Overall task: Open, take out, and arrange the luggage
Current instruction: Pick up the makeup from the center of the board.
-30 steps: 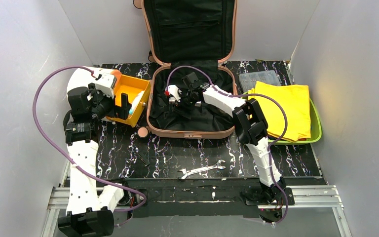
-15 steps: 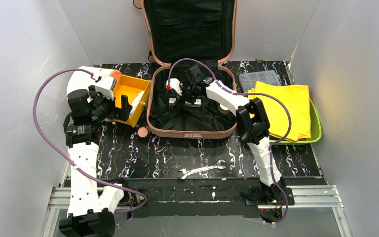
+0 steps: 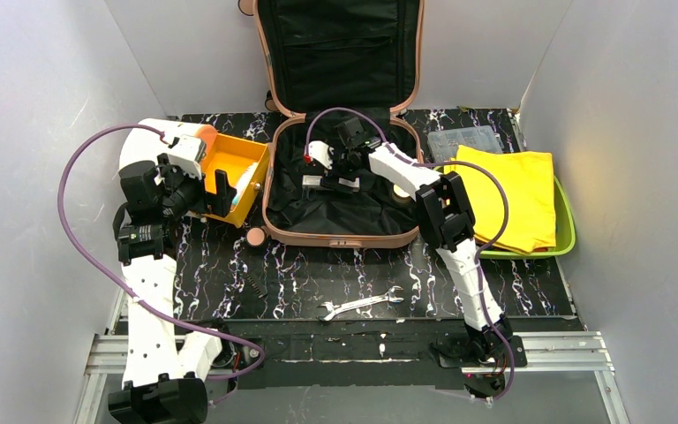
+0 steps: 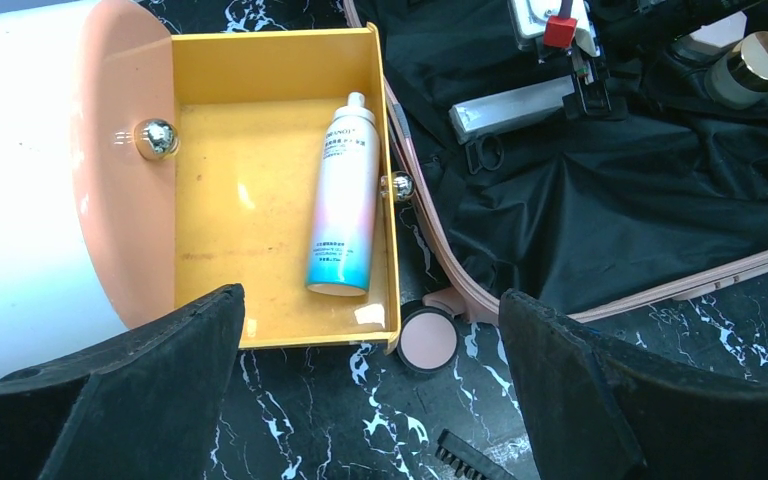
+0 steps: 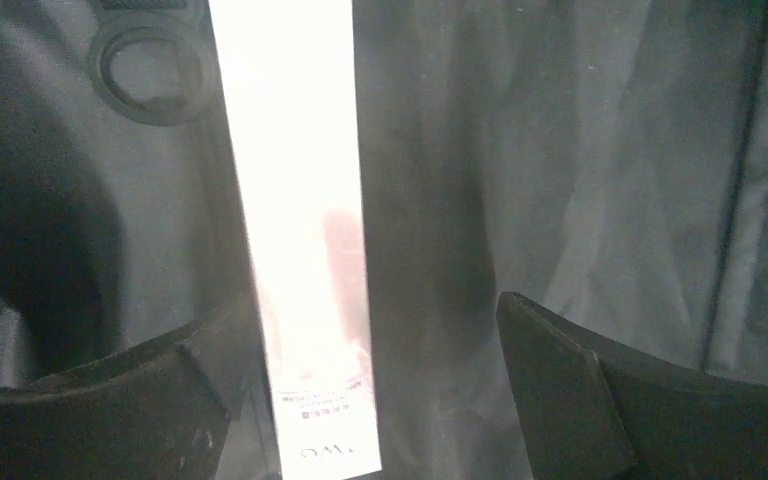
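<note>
The right gripper, wide open and empty, straddles a long white flat packet inside the open salmon-pink hard-shell luggage at the tabletop's far edge. As the packet sits off-centre, closing could catch the black lining or slip.

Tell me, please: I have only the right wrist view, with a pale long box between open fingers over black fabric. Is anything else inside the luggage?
Observer: Yes. A small jar with a gold lid lies on the black lining of the luggage, to the right of the long box in the top view.
Operator: Where is the other arm?
Observer: The left gripper is open and holds nothing. It is at the yellow drawer on the left side of the luggage.
Operator: Is that drawer empty?
Observer: No, a spray bottle lies in it.
Operator: What is on the right of the luggage?
Observer: A green tray, mostly covered by a folded yellow cloth.
</note>
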Tool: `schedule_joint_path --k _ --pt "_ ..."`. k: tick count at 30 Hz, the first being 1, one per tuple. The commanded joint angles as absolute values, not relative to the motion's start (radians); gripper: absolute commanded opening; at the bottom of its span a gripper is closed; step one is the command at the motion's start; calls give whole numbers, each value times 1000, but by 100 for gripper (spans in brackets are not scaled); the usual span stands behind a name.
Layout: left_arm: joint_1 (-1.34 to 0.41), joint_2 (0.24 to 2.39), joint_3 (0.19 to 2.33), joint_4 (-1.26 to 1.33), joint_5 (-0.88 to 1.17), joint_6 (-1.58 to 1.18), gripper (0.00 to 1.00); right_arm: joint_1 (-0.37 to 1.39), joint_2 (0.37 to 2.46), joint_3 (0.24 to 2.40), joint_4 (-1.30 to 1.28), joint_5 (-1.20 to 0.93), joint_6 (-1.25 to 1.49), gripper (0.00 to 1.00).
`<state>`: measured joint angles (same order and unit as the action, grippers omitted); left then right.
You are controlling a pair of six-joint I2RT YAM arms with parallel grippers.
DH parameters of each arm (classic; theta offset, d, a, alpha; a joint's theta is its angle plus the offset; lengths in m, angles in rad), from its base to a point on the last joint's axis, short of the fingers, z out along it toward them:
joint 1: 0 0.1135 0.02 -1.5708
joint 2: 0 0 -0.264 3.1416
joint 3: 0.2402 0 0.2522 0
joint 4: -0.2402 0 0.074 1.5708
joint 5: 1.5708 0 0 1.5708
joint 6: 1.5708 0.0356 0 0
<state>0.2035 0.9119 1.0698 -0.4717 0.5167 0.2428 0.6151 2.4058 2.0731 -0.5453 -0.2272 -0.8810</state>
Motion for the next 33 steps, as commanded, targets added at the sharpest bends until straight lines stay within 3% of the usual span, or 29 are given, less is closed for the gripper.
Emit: schedule_joint_path --k 1,6,9,12,26,33 --pt "211 894 1060 -465 555 234 98 618 2417 2139 -605 -262 -917 91" --pt "213 890 1058 -460 573 225 98 618 2372 2150 -659 -339 -912 61" --pt "213 893 1062 -461 587 220 98 618 2314 2125 -644 -340 -887 58" --pt "212 904 1079 -473 610 220 98 618 2243 2072 -602 -329 -870 48" --pt "212 901 1083 -486 680 220 98 618 2169 2055 -653 -337 -834 35" --pt "209 1029 1152 -496 996 322 98 618 2012 1934 -660 -396 -818 34"
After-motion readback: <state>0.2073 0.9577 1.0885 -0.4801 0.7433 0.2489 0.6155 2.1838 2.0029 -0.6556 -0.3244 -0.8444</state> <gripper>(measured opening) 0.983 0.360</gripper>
